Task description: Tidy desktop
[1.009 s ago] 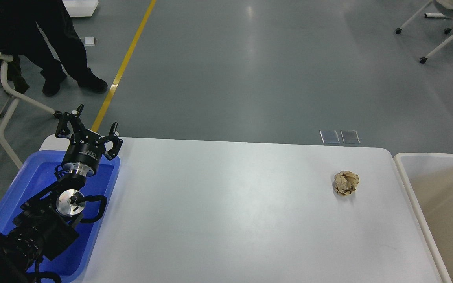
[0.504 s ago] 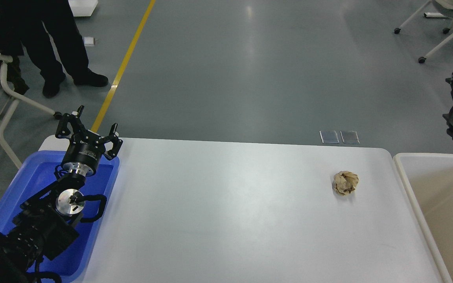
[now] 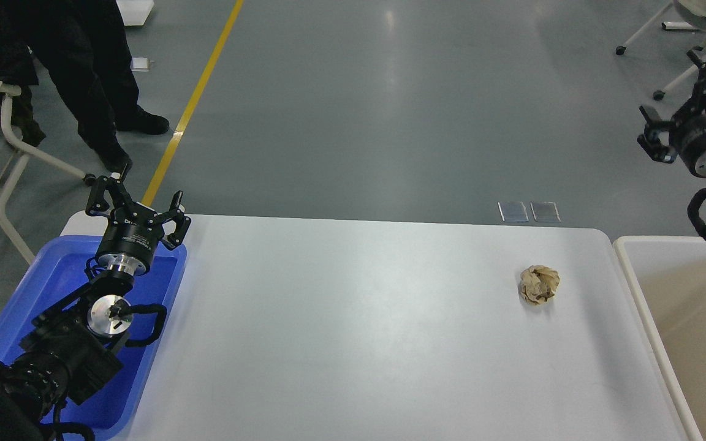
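Observation:
The white desktop [image 3: 359, 331] fills the middle of the head view. A crumpled brown paper ball [image 3: 538, 285] lies on it near the right end. My left gripper [image 3: 140, 199] is open and empty, held above the far corner of the blue tray [image 3: 46, 282] at the desktop's left end. My right gripper [image 3: 676, 95] is raised high at the right edge of the view, above the beige bin and well apart from the paper ball. Its fingers stand spread and hold nothing.
A beige white-rimmed bin [image 3: 635, 294] stands against the desktop's right end. A person's legs [image 3: 92, 79] and a white chair frame [image 3: 13, 141] are at the far left on the floor. Wheeled chair legs [image 3: 665, 61] are at the far right.
My right arm has risen into view at the right edge and moved up and leftwards. My left arm and the paper ball have not moved. The person has shifted their legs.

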